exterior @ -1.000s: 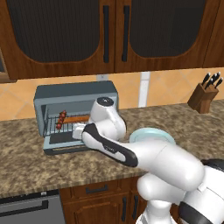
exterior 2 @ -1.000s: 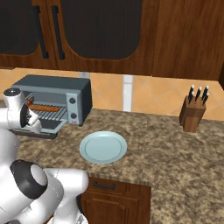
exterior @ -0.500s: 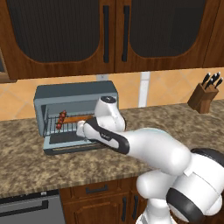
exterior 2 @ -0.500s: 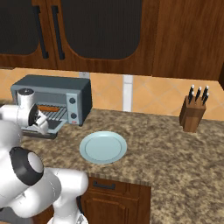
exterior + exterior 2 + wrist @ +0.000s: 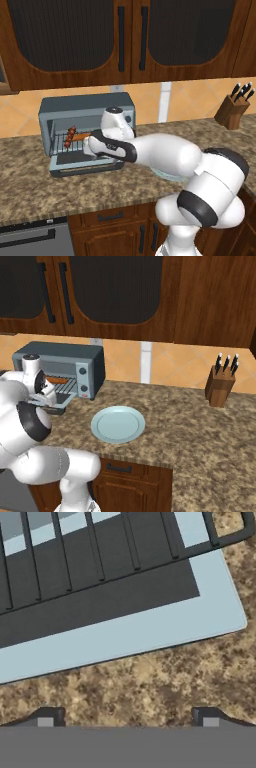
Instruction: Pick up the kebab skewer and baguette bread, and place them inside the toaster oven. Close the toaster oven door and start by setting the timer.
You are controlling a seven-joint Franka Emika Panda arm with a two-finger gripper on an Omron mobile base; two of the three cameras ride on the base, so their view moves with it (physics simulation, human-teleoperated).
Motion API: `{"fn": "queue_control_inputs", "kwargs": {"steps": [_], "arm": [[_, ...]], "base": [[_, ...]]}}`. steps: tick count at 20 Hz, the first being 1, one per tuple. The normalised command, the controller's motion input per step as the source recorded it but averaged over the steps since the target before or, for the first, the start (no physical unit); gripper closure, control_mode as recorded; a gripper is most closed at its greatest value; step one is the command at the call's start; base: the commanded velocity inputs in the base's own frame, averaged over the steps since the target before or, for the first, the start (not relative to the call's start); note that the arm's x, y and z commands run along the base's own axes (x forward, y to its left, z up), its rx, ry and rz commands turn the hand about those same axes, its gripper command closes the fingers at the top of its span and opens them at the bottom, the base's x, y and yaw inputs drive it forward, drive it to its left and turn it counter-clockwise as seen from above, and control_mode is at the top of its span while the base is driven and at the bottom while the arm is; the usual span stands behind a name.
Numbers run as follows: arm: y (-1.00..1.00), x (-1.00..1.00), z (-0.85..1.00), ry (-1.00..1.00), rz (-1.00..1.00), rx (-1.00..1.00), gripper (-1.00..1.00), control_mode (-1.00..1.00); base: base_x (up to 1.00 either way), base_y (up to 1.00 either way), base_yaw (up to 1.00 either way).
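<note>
Since a moment ago, the arm has moved a little closer to the oven mouth, and the hand is still right in front of it.

From the left base view, the toaster oven (image 5: 87,130) stands on the brown speckled table (image 5: 30,190). The toaster oven door (image 5: 85,167) lies folded down flat. The kebab skewer (image 5: 70,136) rests on the wire rack inside, at the left. An orange bit of the baguette bread (image 5: 82,136) peeks out just beside it. The gripper (image 5: 89,148) is right in front of the oven opening.

From the right base view, the baguette bread (image 5: 56,380) lies inside the toaster oven (image 5: 65,368). A pale blue plate (image 5: 118,424) sits on the table near the oven. A knife block (image 5: 221,387) stands well apart, to the right.

From the hand view, the jaws are spread wide and hold nothing. The gripper (image 5: 128,718) hangs over the table (image 5: 150,682), beside the edge of the door (image 5: 125,634).
</note>
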Motion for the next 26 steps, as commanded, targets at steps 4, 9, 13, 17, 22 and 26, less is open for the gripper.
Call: {"fn": "queue_control_inputs", "kwargs": {"steps": [4,9,13,17,22,26], "arm": [[0.15,0.17,-0.19,0.01,0.00,-0.09,-1.00,-1.00],[0.01,0.21,-0.26,0.00,0.00,-0.03,-1.00,-1.00],[0.00,0.28,-0.07,0.00,0.00,-0.01,-1.00,-1.00],[0.00,0.22,-0.02,0.01,0.00,-0.03,-1.00,-1.00],[0.01,0.09,-0.20,0.05,0.00,-0.06,-1.00,-1.00],[0.04,0.19,-0.20,0.04,0.00,-0.05,-1.00,-1.00]], "base": [[0.00,0.00,0.00],[0.00,0.00,0.00],[0.00,0.00,0.00],[0.00,0.00,0.00],[0.00,0.00,0.00],[0.00,0.00,0.00]]}}
